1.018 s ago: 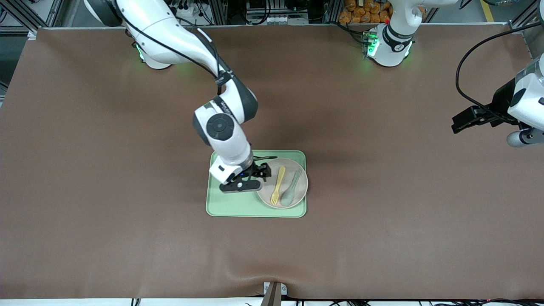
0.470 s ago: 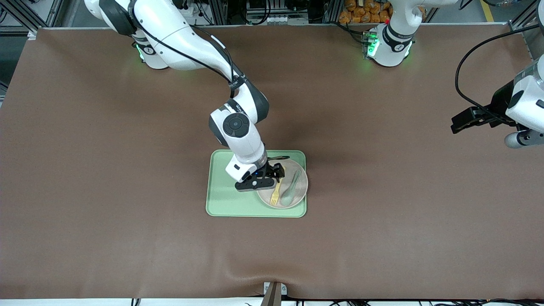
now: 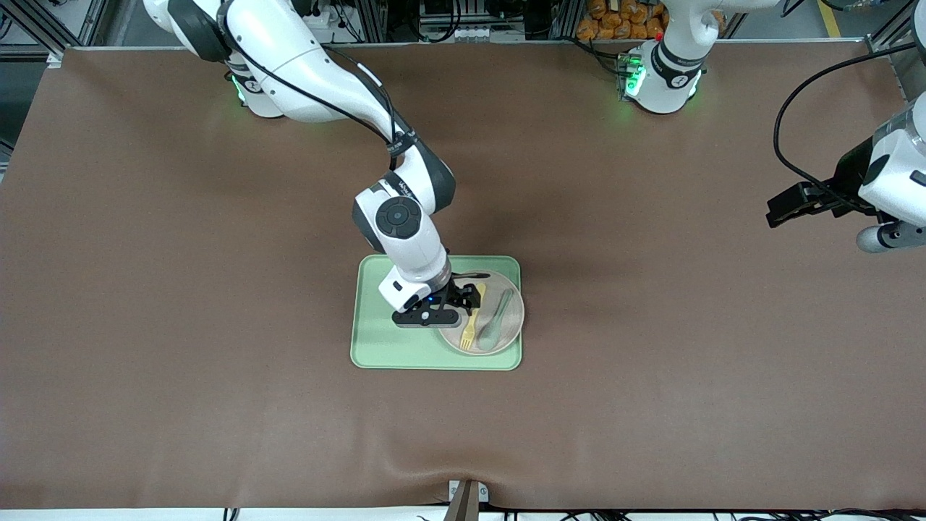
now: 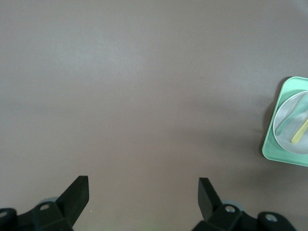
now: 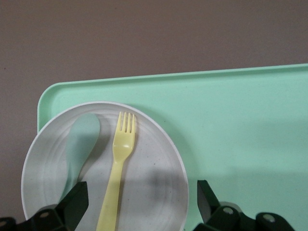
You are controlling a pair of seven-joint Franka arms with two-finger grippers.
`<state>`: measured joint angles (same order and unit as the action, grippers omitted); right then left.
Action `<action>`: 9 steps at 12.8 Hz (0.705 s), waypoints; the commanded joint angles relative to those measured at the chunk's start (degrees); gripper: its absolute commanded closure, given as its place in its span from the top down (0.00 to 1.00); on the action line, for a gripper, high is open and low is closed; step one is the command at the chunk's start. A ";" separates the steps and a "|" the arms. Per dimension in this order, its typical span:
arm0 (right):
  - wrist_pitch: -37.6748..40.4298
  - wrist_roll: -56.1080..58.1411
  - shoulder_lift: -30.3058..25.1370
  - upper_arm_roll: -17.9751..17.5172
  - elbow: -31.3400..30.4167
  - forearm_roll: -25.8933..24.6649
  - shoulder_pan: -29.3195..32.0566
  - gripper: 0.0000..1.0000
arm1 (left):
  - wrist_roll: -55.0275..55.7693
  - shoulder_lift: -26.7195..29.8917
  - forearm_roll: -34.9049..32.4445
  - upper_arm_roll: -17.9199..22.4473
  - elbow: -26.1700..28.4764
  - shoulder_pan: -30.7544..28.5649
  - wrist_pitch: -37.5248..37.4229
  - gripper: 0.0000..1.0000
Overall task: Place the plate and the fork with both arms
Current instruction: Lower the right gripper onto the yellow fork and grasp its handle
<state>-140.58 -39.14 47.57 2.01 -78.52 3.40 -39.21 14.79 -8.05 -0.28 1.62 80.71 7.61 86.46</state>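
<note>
No readable text, labels, brands, numbers or signs in any view. Small dark print runs along the right arm's wrist link [image 3: 391, 189], too small to make out. A dark mark sits on the left arm's base [image 3: 676, 81], not legible.
</note>
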 commanded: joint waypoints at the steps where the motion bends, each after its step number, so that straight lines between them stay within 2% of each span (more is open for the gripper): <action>1: 0.04 -1.46 3.58 0.01 4.85 0.29 -2.09 1.00 | -0.91 -0.03 -1.04 -0.30 0.24 0.12 0.64 1.00; 7: 0.57 -2.25 4.81 -0.07 5.30 0.56 -2.63 1.00 | -0.91 0.40 -1.04 -0.48 0.32 0.13 0.56 1.00; 9: -0.13 -3.04 6.74 0.01 5.48 1.08 -2.80 1.00 | -0.82 0.84 -1.04 -0.48 0.33 -0.14 0.29 1.00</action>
<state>-140.69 -40.96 51.52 1.87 -75.34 3.62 -41.73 14.78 -8.25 -0.28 1.39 80.83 7.71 86.58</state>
